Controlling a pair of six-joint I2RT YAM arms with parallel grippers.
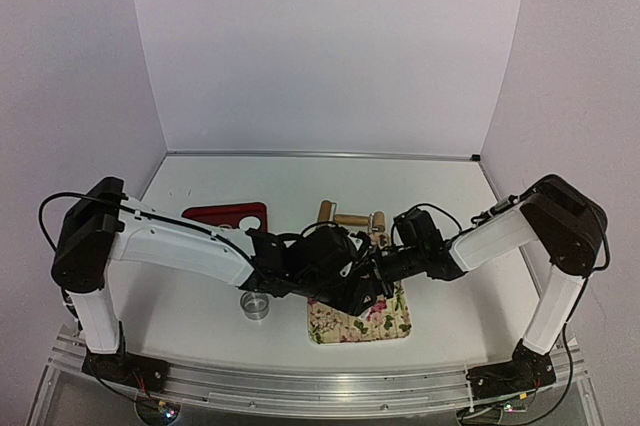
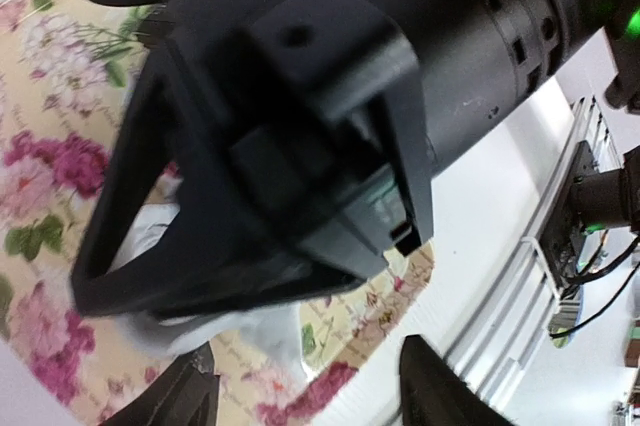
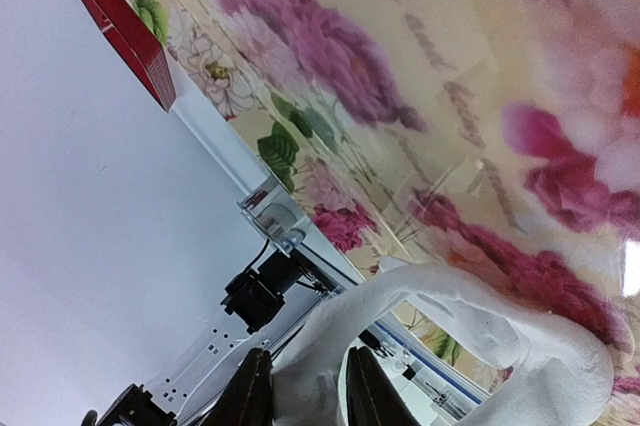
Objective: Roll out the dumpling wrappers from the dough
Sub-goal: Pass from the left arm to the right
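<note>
The right end effector (image 3: 308,364) clenches the thin dough (image 3: 480,311); the left end effector (image 2: 305,371) gapes open, so the unsupported sheet may stretch and tear.

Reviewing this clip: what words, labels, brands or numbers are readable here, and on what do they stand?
No text can be read in any view.
On the floral mat: cursive script printed among the flowers, too blurred to read.
On the dough and the red board: no lettering visible.

A lab test booth: plain white walls (image 1: 330,46) enclose a table (image 1: 300,181) with an aluminium rail (image 1: 300,386).
</note>
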